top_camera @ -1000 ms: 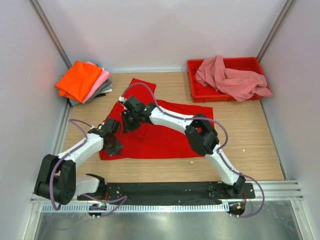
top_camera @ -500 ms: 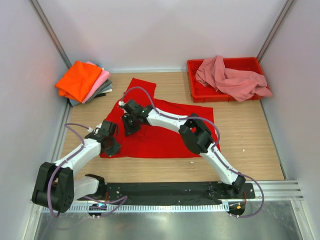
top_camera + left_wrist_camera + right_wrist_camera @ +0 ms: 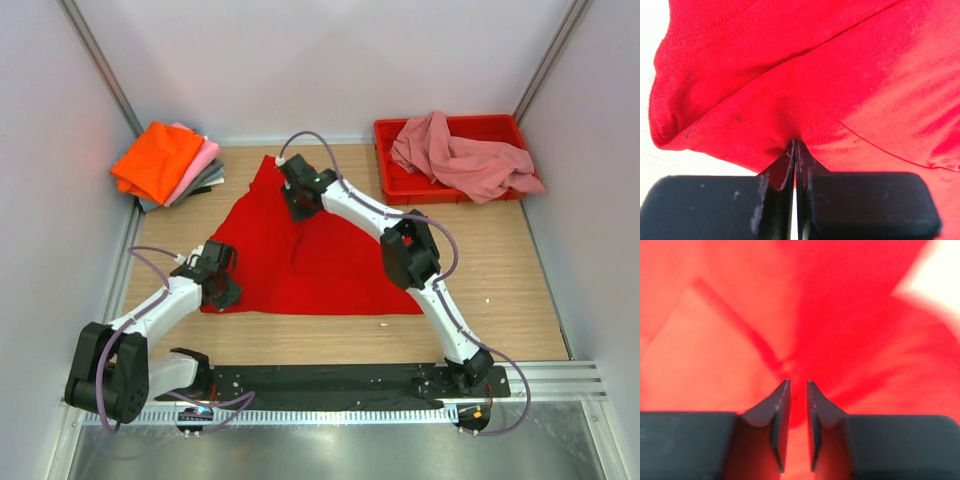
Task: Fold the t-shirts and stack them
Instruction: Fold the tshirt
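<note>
Red t-shirt (image 3: 340, 270) on the surface (image 3: 500, 290), newly drawn toward the far edge by the right tool (image 3: 298, 200), jaws a slit apart, grip unclear; left tool (image 3: 795, 146) stays clamped on its near-left corner, so apparently still being spread.

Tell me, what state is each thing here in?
red shirt: spread on the table, unfolded, creased.
left gripper: shut on red shirt, near its near-left corner.
right gripper: jaws narrowly apart at red shirt's far edge; grip unclear.
pink shirt: crumpled in the tray, spilling over its rim.
stack: folded shirts, orange on top.
</note>
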